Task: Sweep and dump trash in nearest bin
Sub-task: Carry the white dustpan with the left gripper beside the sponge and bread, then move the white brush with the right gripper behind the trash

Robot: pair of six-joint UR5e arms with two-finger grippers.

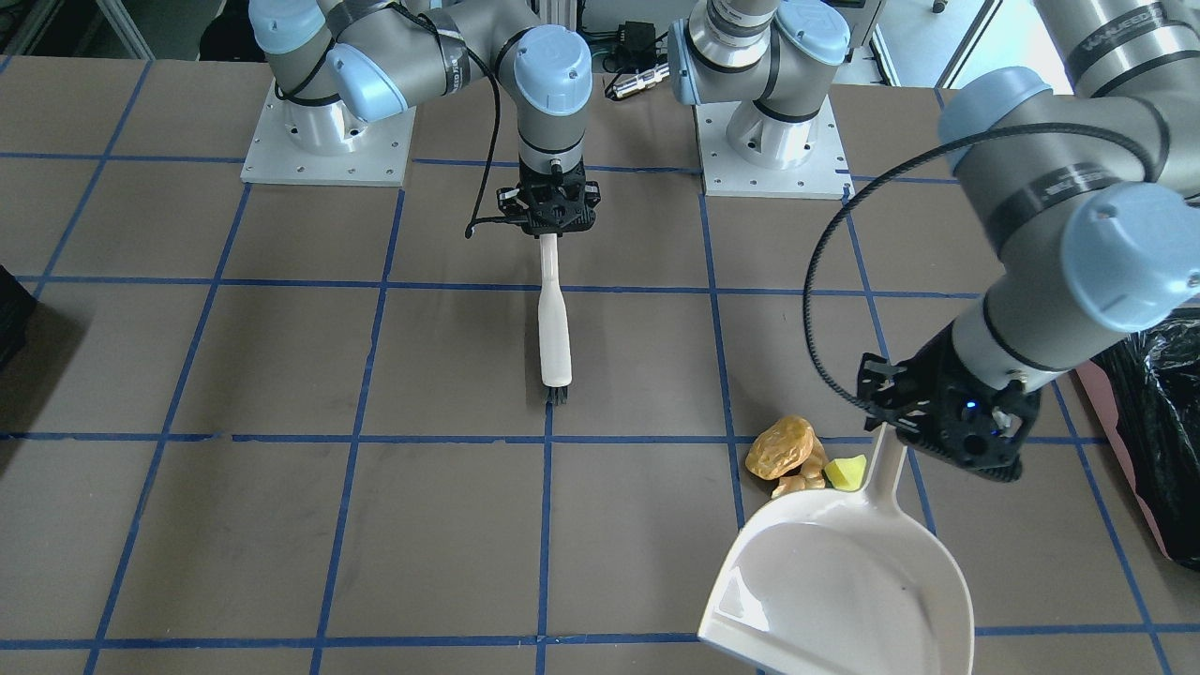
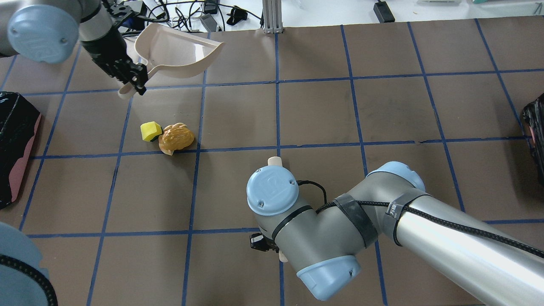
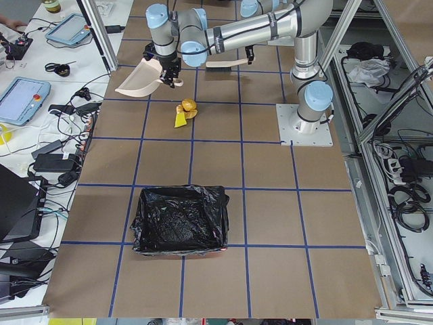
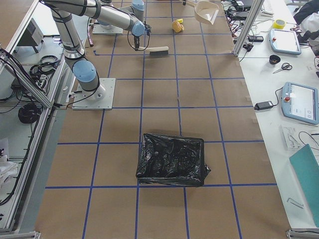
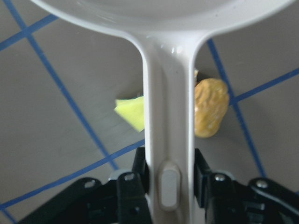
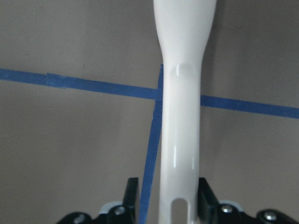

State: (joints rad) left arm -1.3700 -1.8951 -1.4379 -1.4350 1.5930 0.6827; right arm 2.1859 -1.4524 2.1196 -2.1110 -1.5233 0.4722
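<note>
The trash lies on the table: an orange-brown walnut-like piece [image 1: 780, 447], a tan crust piece [image 1: 797, 483] and a yellow sponge wedge [image 1: 846, 472]; the walnut-like piece also shows in the overhead view [image 2: 176, 138]. My left gripper [image 1: 947, 436] is shut on the handle of a cream dustpan [image 1: 844, 581] and holds it tilted above the table, just beyond the trash. My right gripper [image 1: 557, 211] is closing on the handle of a white brush [image 1: 554, 328], with its dark bristles near the table's middle. The pink-sided bin with a black bag [image 2: 17, 148] stands at my left end.
A second black-bagged container [image 2: 536, 136] sits at the table's right edge, far from the trash. Blue tape lines grid the brown table [image 2: 314, 114]. Cables and devices lie beyond the far edge [image 2: 204, 12].
</note>
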